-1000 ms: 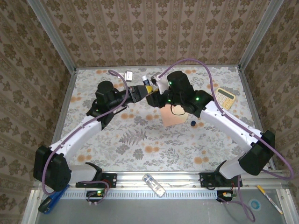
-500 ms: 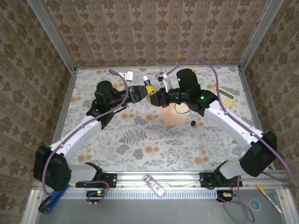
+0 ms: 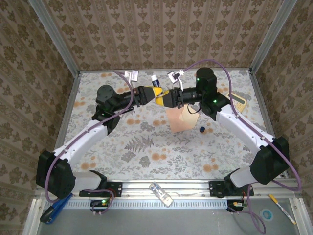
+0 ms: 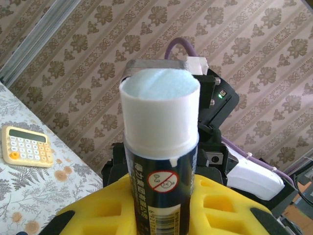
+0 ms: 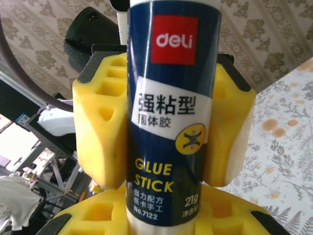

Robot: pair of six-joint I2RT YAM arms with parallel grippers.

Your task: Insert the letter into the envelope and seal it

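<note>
Envelope (image 3: pixel 182 122): prob. the peach-pink paper flat on table (image 3: pixel 122 142); letter inside? can't tell. Thin, light, floppy; pinch an edge. Sits below both jaws, apart.
L gripper (image 4: pixel 161 210): clamped on glue stick (image 5: pixel 166 98) mid-body.
R gripper (image 5: pixel 164 218): jaws flank stick's end; gripping it.

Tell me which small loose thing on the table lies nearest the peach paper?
The tiny dark blue piece, just beside the peach paper; the yellow calculator and the white tube lie farther off.
</note>
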